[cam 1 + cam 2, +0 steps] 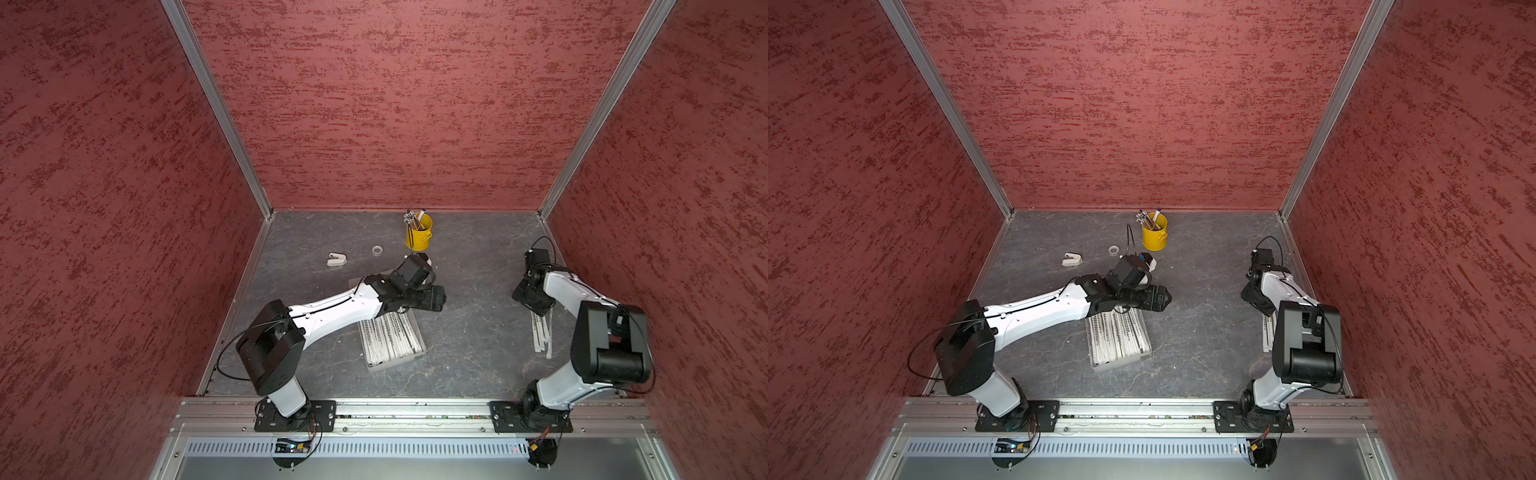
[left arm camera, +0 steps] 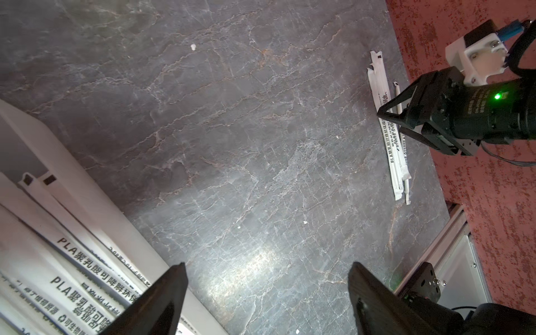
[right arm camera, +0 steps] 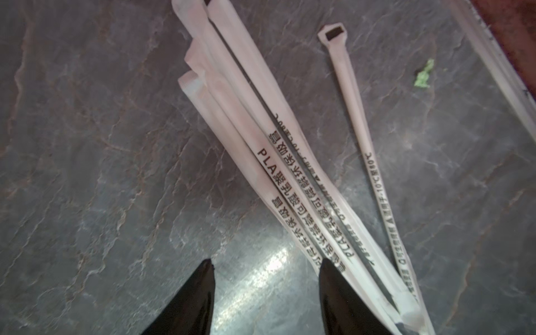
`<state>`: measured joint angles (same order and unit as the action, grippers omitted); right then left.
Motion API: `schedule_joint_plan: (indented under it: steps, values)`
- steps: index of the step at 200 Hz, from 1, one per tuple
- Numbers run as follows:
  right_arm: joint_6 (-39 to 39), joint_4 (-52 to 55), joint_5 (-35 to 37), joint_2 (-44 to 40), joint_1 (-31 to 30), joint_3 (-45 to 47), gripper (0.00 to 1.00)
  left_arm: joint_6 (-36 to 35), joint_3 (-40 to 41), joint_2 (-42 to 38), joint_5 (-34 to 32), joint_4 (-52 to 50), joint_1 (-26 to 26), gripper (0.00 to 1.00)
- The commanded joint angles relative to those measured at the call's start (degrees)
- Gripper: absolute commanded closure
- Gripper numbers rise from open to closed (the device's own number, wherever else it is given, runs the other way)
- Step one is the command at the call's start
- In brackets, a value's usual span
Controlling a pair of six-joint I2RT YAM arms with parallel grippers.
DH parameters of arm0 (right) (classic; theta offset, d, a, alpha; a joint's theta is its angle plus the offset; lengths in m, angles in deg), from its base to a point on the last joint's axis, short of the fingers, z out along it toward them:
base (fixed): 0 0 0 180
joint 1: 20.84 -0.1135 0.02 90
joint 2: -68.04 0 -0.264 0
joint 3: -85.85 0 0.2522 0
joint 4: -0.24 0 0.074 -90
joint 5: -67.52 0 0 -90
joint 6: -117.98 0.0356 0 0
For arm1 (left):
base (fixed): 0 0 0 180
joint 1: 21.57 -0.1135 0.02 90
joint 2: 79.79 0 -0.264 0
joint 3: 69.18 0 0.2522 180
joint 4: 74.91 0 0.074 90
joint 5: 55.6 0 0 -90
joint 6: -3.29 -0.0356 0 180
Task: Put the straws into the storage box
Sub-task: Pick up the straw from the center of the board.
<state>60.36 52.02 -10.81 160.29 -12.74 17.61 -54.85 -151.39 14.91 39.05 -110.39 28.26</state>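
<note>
The storage box (image 1: 376, 365) (image 1: 1100, 365) lies mid-table, a translucent tray with several printed white straws (image 1: 390, 338) (image 1: 1119, 336) side by side in it. My left gripper (image 1: 439, 297) (image 2: 266, 265) hovers over the box's far right end, open, with only bare table between its fingers; the box wall (image 2: 72, 179) runs beside one finger. More loose straws (image 1: 540, 336) (image 3: 290, 174) lie in a loose bundle on the table at the right. My right gripper (image 1: 534, 305) (image 3: 266, 261) is low over their far end, open, one finger resting over the bundle and nothing gripped.
A yellow bucket (image 1: 419, 237) of pens stands at the back, with a tape ring (image 1: 377, 250) and a small white object (image 1: 336, 259) to its left. The right wall runs close beside the loose straws. A green scrap (image 3: 423, 75) lies near them.
</note>
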Motion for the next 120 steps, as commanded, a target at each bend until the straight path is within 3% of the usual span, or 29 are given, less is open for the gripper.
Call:
schedule_joint_plan:
  steps: [1,55,120]
  values:
    - [-1.66,-3.18,-0.02,1.61,1.22,-0.54,0.42,-1.13,1.21,-1.15,0.88,1.57,-1.00,0.11]
    - [-3.46,-3.61,-3.31,5.53,3.11,-1.42,0.43,-0.90,1.74,-1.22,1.18,1.78,-1.09,0.10]
    - [-3.20,-3.17,-8.51,4.66,0.75,1.20,0.61,-1.27,2.26,-2.46,0.36,1.29,-1.32,0.10]
